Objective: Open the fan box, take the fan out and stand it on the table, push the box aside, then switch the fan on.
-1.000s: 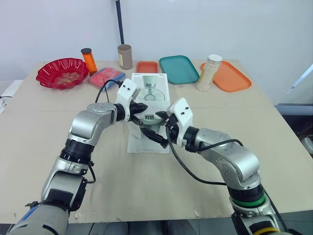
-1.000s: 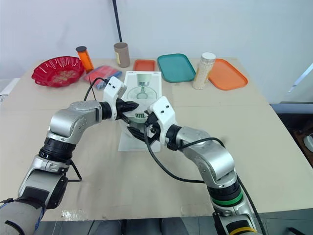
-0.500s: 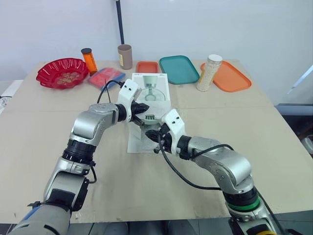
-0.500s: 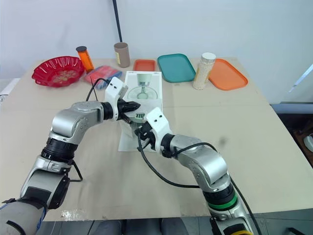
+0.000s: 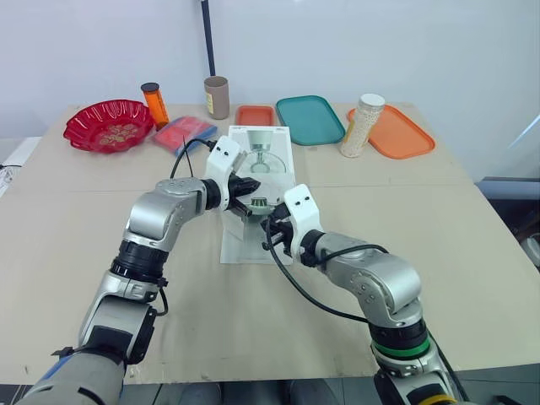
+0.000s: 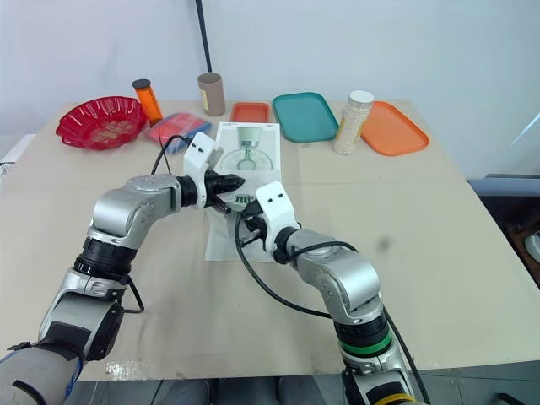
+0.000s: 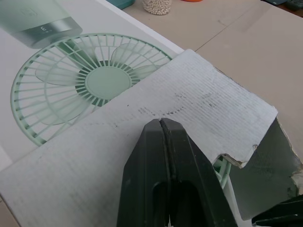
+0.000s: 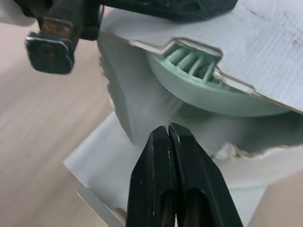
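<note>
The white fan box (image 5: 245,245), printed with a green fan, lies flat at the table's middle. Its grey cardboard flap (image 7: 189,104) at the near end is folded back, and my left gripper (image 5: 251,187) is shut, resting on top of that flap. Under the flap the green fan (image 8: 208,90) shows inside the box. My right gripper (image 5: 270,230) is shut at the box's open near end. Its fingertips (image 8: 161,135) rest against a white inner flap just below the fan, with nothing seen between them.
Along the far edge stand a red bowl (image 5: 108,125), an orange bottle (image 5: 153,103), a brown tube (image 5: 216,97), a small orange tray (image 5: 254,115), a teal tray (image 5: 309,118), a jar of white grains (image 5: 360,125) and an orange tray (image 5: 398,133). A blue-red packet (image 5: 183,132) lies left of the box.
My right gripper has gone from open to shut and has come down a little at the box's open end. The left gripper still holds the flap down.
</note>
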Robot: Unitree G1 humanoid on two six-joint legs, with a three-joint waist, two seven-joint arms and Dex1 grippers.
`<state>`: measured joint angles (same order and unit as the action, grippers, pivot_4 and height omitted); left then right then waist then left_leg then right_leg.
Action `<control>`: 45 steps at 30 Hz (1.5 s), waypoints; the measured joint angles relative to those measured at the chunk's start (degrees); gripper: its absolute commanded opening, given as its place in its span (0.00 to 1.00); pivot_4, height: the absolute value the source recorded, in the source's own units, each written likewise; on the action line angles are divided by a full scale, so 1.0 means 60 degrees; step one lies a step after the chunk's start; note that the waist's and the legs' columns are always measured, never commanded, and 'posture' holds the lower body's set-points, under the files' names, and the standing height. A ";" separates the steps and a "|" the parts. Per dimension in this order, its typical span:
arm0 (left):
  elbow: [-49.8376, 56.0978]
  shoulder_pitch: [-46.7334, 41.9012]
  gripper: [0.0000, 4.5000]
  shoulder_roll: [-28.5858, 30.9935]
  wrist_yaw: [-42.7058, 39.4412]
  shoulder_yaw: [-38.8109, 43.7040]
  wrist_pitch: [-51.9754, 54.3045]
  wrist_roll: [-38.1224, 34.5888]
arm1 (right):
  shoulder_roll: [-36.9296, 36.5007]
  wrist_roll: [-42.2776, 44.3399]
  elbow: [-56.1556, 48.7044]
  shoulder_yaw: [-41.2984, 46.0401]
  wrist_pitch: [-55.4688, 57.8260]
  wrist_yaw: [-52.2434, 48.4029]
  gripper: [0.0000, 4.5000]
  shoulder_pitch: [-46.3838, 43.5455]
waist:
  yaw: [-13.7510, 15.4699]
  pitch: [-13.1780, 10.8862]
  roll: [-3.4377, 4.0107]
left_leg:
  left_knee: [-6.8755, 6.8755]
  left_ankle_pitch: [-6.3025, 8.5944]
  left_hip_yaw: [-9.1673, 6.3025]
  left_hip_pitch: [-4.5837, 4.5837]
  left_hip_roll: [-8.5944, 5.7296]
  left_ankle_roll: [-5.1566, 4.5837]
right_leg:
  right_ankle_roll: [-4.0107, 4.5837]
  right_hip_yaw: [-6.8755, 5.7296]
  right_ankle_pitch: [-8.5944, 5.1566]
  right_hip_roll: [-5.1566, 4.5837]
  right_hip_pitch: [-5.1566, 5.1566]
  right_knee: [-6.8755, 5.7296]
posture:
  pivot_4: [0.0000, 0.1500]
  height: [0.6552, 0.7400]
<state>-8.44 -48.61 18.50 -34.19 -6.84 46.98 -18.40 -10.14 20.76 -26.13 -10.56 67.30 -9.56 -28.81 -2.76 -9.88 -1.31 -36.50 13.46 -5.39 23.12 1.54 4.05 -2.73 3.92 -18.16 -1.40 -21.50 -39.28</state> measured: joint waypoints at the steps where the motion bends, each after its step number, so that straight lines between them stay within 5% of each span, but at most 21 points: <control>1: -0.0004 0.0000 0.00 -0.0018 -0.0004 0.0000 -0.0042 0.0000 | -0.0053 -0.0027 -0.0166 0.0041 0.0111 0.0058 0.01 0.0102 | 0.0001 0.0000 0.0000 | 0.0000 0.0000 0.0000 0.0000 0.0000 0.0000 | 0.0000 0.0000 0.0000 0.0000 0.0000 0.0000 | 1.00 1.00; 17: 0.0008 0.0002 0.00 -0.0311 -0.0013 0.0057 -0.0169 -0.0042 | -0.0967 -0.0129 -0.2003 0.1163 0.1705 0.0399 0.01 0.0971 | -0.0001 0.0000 0.0000 | 0.0003 0.0001 0.0002 0.0000 -0.0001 -0.0002 | 0.0000 0.0001 0.0000 0.0002 0.0001 0.0002 | 1.00 1.00; 32: 0.0030 0.0025 0.00 -0.0301 0.0038 0.0155 -0.0151 -0.0042 | -0.1600 -0.1570 0.1773 0.0732 -0.2163 -0.0230 0.01 0.0025 | -0.0005 0.0000 0.0000 | 0.0007 -0.0001 0.0008 -0.0002 0.0000 -0.0002 | 0.0000 0.0003 0.0000 0.0002 0.0000 0.0005 | 1.00 1.00; 45: 0.0177 0.0113 0.00 -0.0333 0.0265 0.0266 -0.0061 -0.0059 | -0.0638 -0.1494 0.2834 0.0635 -0.3203 -0.1080 0.01 -0.0488 | -0.0007 0.0000 0.0000 | 0.0006 -0.0002 0.0006 -0.0002 0.0001 0.0001 | 0.0000 0.0003 0.0000 0.0001 0.0000 0.0003 | 1.00 1.00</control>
<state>-7.38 -47.94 16.51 -32.60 -5.25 46.61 -18.76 -13.97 11.80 -9.13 -6.75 48.08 -16.05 -31.74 -2.80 -9.88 -1.31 -36.46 13.44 -5.35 23.10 1.55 4.05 -2.73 3.94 -18.16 -1.39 -21.50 -39.26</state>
